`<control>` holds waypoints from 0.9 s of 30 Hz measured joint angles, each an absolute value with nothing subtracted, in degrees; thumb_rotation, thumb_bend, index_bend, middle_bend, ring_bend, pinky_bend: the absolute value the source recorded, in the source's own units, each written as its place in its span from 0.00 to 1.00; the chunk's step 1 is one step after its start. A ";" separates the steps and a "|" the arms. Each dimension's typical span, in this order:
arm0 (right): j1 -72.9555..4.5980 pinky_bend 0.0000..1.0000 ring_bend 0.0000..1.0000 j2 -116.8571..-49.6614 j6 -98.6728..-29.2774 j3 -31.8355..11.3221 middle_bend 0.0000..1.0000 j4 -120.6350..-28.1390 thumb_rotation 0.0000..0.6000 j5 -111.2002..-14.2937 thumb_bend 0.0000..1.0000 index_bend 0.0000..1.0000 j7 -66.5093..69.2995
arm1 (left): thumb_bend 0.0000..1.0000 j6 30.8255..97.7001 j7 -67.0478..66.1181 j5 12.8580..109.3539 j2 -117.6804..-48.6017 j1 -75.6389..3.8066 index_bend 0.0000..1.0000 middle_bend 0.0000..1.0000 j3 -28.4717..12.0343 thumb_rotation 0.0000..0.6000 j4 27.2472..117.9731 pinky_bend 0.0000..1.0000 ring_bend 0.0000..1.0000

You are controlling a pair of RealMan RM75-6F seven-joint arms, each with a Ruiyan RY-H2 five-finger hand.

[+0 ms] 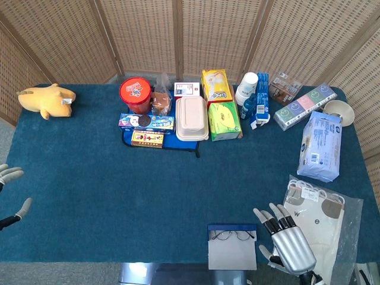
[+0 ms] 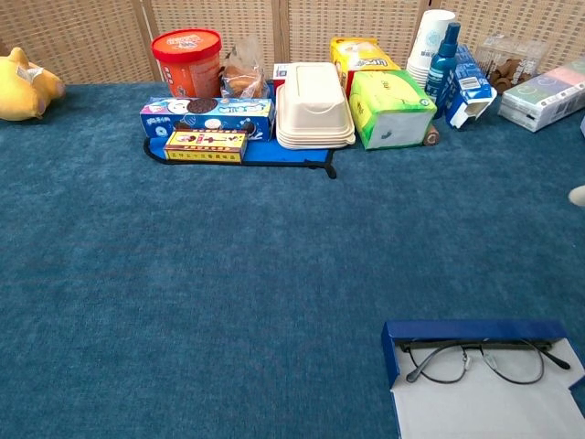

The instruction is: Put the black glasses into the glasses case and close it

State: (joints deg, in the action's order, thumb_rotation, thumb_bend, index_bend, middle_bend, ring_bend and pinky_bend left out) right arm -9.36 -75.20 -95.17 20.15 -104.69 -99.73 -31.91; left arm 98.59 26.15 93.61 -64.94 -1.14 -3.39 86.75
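The black glasses (image 2: 482, 358) (image 1: 233, 236) lie folded inside the open glasses case (image 2: 484, 391) (image 1: 231, 254), a blue box with a grey lining, at the table's near edge. My right hand (image 1: 286, 242) hovers to the right of the case with its fingers spread, holding nothing; only a fingertip (image 2: 577, 195) shows at the right edge of the chest view. My left hand (image 1: 10, 196) sits at the far left edge, fingers apart, holding nothing.
A cluster of snack boxes (image 1: 146, 122), a red tub (image 1: 135, 95), a white lunchbox (image 1: 191, 119) and bottles (image 1: 249, 104) fills the back. A yellow plush toy (image 1: 46, 100) lies back left. A plastic-wrapped bag (image 1: 317, 221) and a tissue pack (image 1: 321, 146) lie on the right.
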 measured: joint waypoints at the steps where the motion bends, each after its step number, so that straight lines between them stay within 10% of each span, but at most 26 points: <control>1: -8.72 0.15 0.07 -75.61 -95.70 20.13 0.21 -103.82 0.83 -100.20 0.28 0.08 -31.74 | 0.30 98.67 26.39 93.53 -64.70 -1.10 0.23 0.24 -3.43 1.00 86.88 0.00 0.13; 27: 4.87 0.09 0.00 -82.75 -98.88 19.61 0.04 -84.00 0.95 -105.43 0.17 0.00 -26.53 | 0.30 97.49 35.12 89.55 -59.68 -2.12 0.21 0.24 -6.32 1.00 87.64 0.00 0.12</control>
